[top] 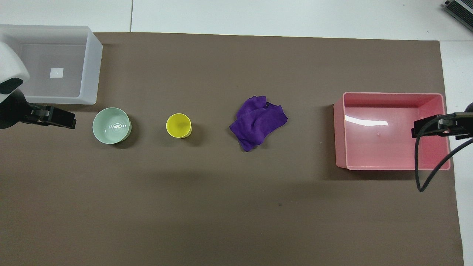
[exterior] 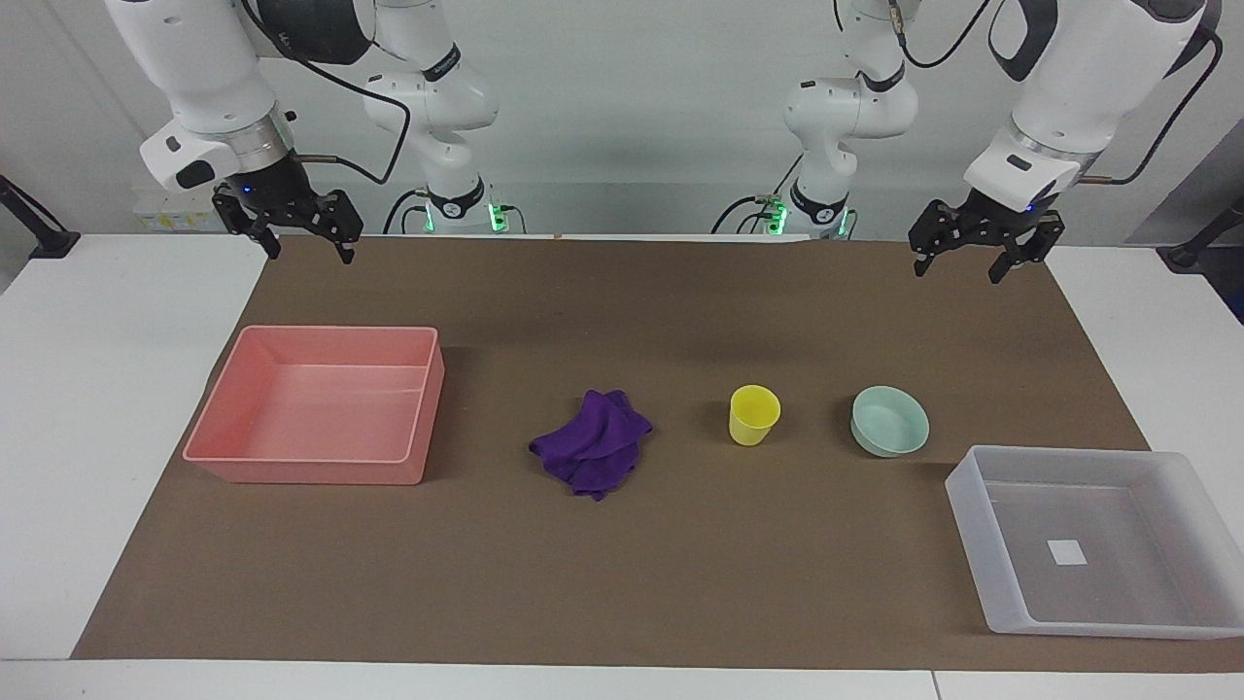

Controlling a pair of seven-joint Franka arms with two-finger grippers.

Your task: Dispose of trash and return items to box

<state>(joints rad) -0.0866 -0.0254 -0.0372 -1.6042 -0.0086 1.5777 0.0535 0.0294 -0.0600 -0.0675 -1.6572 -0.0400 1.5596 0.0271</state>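
The trash, a crumpled deep-purple cloth (exterior: 593, 454) (top: 257, 122), lies mid-mat. Beside it, toward the left arm's end, stands the yellow cup (exterior: 753, 414) (top: 179, 125), upright, and then the mint-green bowl (exterior: 889, 421) (top: 111, 125). The box, a translucent grey-white tray (exterior: 1011, 583) (top: 90, 66) with a white sticker inside, holds nothing and sits at the left arm's end, farther from the robots than the bowl. My left gripper (exterior: 957, 264) hangs open, raised above the mat at the left arm's end. My right gripper (exterior: 311, 246) hangs open the same way at the right arm's end.
A pink rectangular bin (exterior: 233, 408) (top: 342, 129) with nothing in it sits at the right arm's end of the brown mat (exterior: 622, 583). White tabletop (exterior: 87, 389) borders the mat on both ends. A black cable (top: 421, 162) dangles from the right arm.
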